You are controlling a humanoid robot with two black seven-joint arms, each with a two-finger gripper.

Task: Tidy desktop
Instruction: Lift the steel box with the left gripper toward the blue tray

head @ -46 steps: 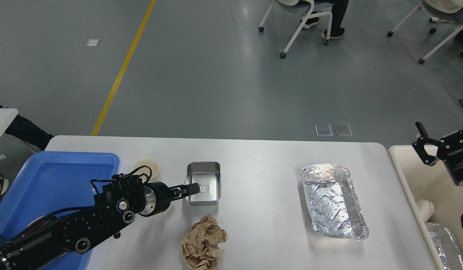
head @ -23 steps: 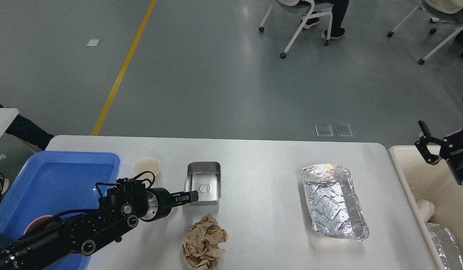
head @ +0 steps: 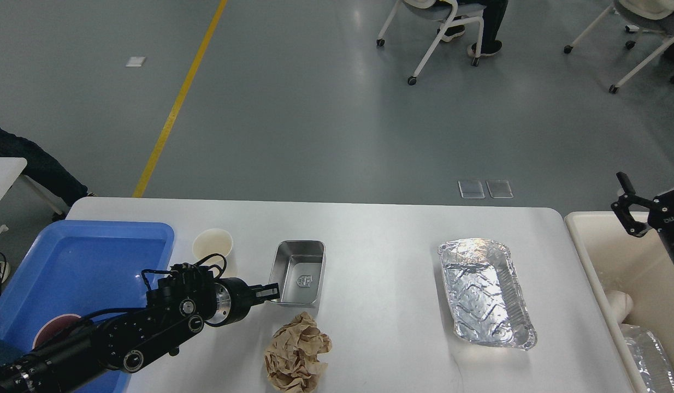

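Nearest me, a crumpled brown paper ball (head: 297, 353) is sitting by the near edge of the white surface (head: 380, 305) — the desktop I am tidying. Just beyond it my left gripper (head: 271, 293) is reaching at the near left corner of the small steel tin (head: 300, 271); its jaws look clenched on the tin's wall, though I cannot tell for sure at this angle. I judge I am handling the tin, bound for the blue tray (head: 105, 240) off the left edge. Next I need a firm pinch and a clean lift past the paper cup (head: 212, 243). The foil tray (head: 485, 290) is waiting toward the right edge. My right gripper (head: 637, 210) is hanging released over the cream bin (head: 591, 240) — idle.
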